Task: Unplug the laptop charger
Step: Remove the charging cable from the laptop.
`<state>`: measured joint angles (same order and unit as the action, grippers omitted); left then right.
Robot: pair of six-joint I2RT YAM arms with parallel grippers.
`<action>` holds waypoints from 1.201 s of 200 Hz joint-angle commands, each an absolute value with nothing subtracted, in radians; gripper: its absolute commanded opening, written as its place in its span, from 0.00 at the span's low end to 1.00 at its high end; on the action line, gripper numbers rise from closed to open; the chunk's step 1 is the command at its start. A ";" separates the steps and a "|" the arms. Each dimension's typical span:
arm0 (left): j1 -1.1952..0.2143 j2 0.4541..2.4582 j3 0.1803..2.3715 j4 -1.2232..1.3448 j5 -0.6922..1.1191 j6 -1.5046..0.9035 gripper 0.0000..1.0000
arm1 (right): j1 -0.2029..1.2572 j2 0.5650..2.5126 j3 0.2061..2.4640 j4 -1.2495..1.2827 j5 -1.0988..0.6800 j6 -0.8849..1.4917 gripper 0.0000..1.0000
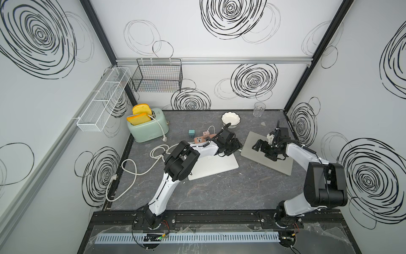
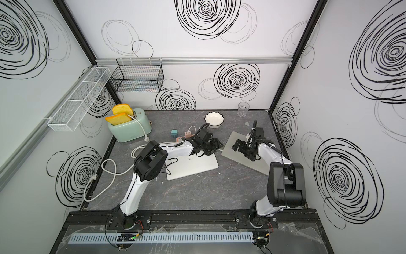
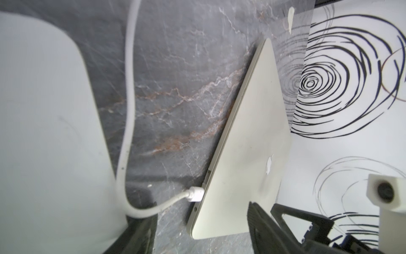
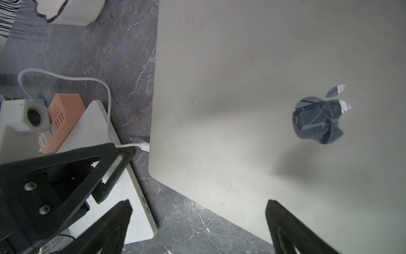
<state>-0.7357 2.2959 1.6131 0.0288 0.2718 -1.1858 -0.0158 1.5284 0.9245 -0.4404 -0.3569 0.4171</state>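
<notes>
The white charger plug (image 3: 195, 193) sits in a port on the grey laptop's (image 3: 248, 154) side edge, and its white cable (image 3: 129, 92) curves away over the dark table. My left gripper (image 3: 202, 239) is open just short of the plug, one finger on each side of the laptop's corner, holding nothing. In both top views the left gripper (image 1: 236, 147) hangs over the gap between the two laptops and the plug shows just past its fingertips. My right gripper (image 4: 197, 220) is open low over the grey laptop (image 4: 252, 88) near its corner. The right wrist view also shows the plug (image 4: 144, 146).
A white laptop (image 1: 213, 167) lies under the left arm. Behind it are a pink power strip (image 1: 201, 139) with an adapter, a teal cube (image 1: 191, 132), a white bowl (image 1: 230, 119) and a glass (image 1: 258, 109). A toaster (image 1: 147, 129) and a thick white cord (image 1: 136, 167) are at the left.
</notes>
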 commanded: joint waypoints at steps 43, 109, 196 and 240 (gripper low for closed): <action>-0.728 2.364 1.578 0.089 0.213 -1.296 0.63 | 0.015 1.515 0.923 -0.437 -0.368 0.426 0.99; -0.730 2.376 1.585 0.106 0.210 -1.297 0.46 | 0.025 1.507 0.910 -0.426 -0.354 0.427 0.99; -0.726 2.404 1.589 0.139 0.209 -1.272 0.34 | 0.037 1.513 0.908 -0.413 -0.351 0.436 0.99; -0.725 2.421 1.586 0.160 0.211 -1.251 0.24 | 0.039 1.528 0.891 -0.393 -0.351 0.438 0.99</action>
<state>-0.7319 2.3657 1.6028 0.1856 0.2340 -1.2613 0.0319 1.5265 0.9070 -0.4141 -0.3588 0.4271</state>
